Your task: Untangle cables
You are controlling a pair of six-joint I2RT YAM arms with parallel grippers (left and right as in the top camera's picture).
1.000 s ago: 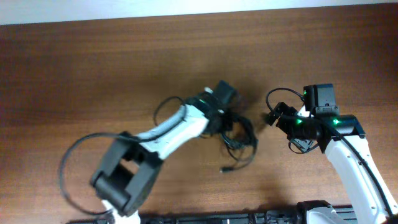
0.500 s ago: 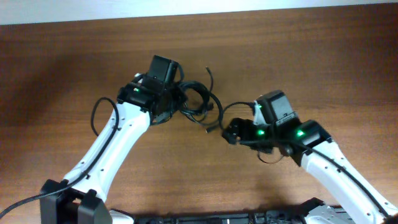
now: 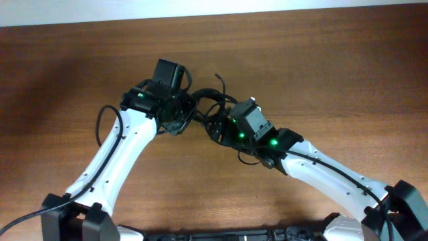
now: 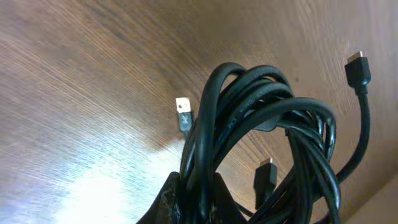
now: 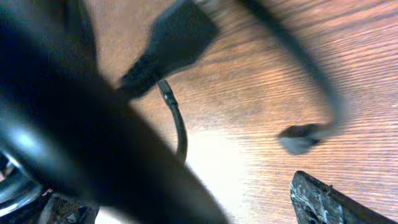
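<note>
My left gripper (image 3: 182, 122) clamps the cables (image 4: 261, 112); my right gripper (image 3: 219, 127) sits just beside them, wide open.

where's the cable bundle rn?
Overhead view: the cables are near the middle of the table, between the left gripper and the right gripper. The left wrist view shows them coiled, rising out of the left gripper's grip.

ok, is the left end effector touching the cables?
Touching. The left wrist view shows the cables running down into the left end effector, with strands pressed against its finger pad.
</note>
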